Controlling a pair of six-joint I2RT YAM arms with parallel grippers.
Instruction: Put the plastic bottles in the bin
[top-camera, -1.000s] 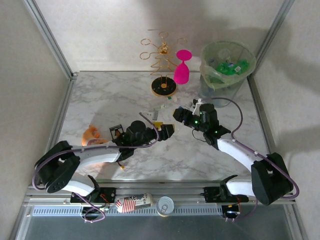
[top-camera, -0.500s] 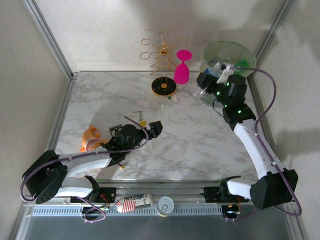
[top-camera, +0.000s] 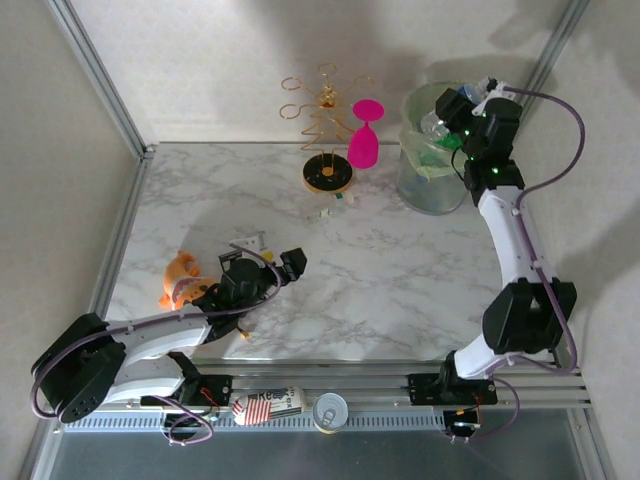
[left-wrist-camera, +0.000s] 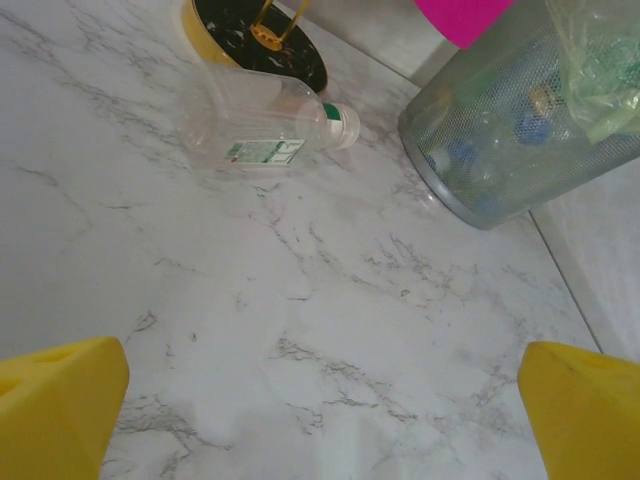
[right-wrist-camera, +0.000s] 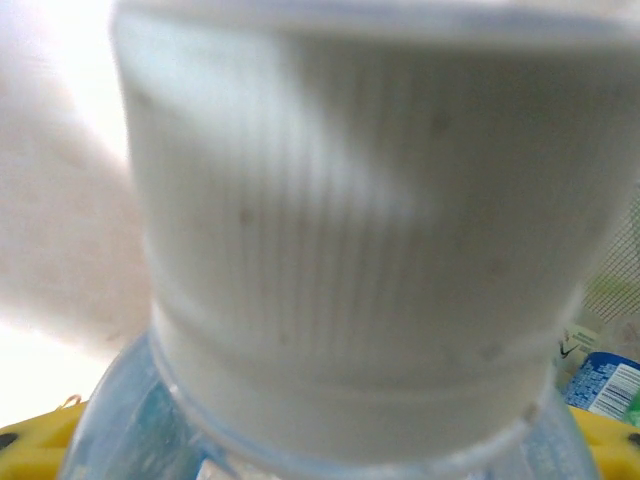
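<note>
Marble tabletop (left-wrist-camera: 330, 300) is showing between the wide-spread jaws of the left gripper (left-wrist-camera: 320, 400), and a clear bottle (left-wrist-camera: 260, 125) is lying ahead of them, its long axis running crosswise, cap pointing toward the bin (left-wrist-camera: 500, 160). The right gripper (top-camera: 456, 106) is clamping a white-capped bottle (right-wrist-camera: 350, 230) right over the bin's mouth.

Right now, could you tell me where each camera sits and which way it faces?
Top external: above, behind the bases, looking down on table, left arm, right arm, bin.
Left wrist: low over table, facing lying bottle and bin; yellow fingers at bottom corners.
Right wrist: close against white cap of held bottle.
Top and left wrist share bin, lying bottle.
</note>
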